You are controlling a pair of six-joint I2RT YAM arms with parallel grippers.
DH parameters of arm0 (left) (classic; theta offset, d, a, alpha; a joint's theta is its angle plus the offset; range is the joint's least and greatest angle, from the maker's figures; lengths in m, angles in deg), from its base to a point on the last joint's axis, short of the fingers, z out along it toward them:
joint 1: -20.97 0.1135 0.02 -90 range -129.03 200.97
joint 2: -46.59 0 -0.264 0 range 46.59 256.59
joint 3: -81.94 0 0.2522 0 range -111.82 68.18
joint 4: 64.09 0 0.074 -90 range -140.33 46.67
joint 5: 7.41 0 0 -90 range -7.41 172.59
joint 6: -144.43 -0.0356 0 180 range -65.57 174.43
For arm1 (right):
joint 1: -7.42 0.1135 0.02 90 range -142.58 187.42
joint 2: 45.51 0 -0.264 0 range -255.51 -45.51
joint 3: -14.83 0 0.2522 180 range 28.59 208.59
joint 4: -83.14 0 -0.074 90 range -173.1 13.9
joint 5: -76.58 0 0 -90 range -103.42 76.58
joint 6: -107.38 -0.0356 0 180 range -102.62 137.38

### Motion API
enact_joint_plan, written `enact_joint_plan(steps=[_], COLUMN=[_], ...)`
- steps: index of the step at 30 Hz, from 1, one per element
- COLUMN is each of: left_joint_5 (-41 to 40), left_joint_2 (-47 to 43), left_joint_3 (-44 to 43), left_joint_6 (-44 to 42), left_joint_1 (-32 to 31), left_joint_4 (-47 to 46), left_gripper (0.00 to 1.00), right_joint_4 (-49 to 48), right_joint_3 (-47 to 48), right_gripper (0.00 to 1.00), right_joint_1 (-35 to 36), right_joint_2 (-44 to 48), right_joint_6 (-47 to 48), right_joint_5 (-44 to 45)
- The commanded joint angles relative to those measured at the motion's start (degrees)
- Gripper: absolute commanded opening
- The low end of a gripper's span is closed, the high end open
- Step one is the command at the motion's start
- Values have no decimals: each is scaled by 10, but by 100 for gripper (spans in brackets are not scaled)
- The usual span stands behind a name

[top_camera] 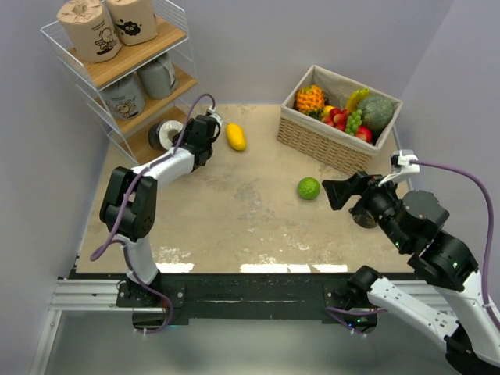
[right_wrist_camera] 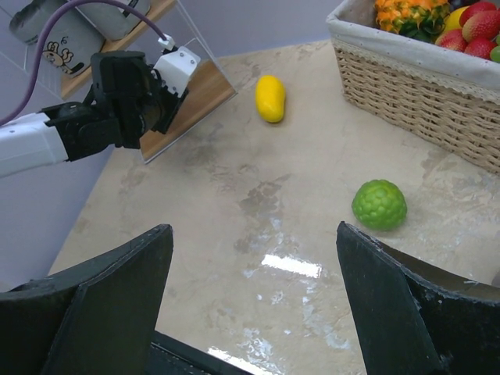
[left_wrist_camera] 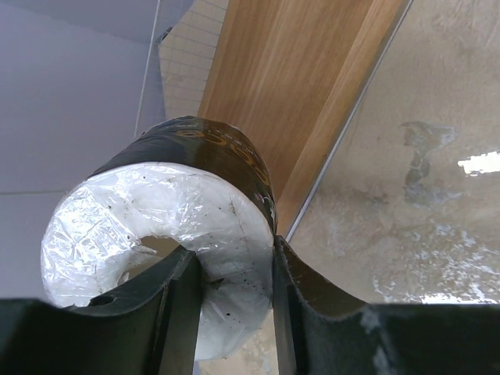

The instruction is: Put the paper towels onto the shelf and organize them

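The left arm point(top_camera: 160, 170) and right arm point(top_camera: 426, 238) share one build: white link shells between black joint housings. A purple cable point(top_camera: 478, 191) loops along each to a small white camera block point(top_camera: 405, 160) at the wrist. The fingers point(right_wrist_camera: 117, 305) are matte black, thick and wedge-shaped; one left finger carries a small round hole.

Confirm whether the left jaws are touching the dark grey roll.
Touching. Left wrist view: left gripper pinches the dark grey roll, one jaw inside its core, one outside.

Glossy crinkled plastic wrap on dark roll point(left_wrist_camera: 187, 195), wood-grain shelf board point(left_wrist_camera: 289, 94), wicker basket point(top_camera: 316, 141), mottled glossy tabletop point(top_camera: 234, 211)
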Motion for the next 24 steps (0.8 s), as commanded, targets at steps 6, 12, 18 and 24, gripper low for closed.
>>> enact_joint_plan(steps=[6,12,18,24], left_joint_5=[-17,-47,-59,-93], left_joint_2=[29,63,80,66], left_joint_3=[-20,-30,-41,-48], left_joint_6=[-30,-55,-54,-73], left_joint_1=[29,44,58,69], left_joint_4=[-80,-95,-94,-116], left_gripper=[40,44,52,59], right_joint_4=[5,13,16,24], right_joint_3=[12,22,24,38], right_gripper=[89,89,89,90], right_joint_1=[1,1,1,0], right_joint_2=[15,29,38,32], right_joint_6=[-6,0,5,14], right_joint_5=[17,33,40,42])
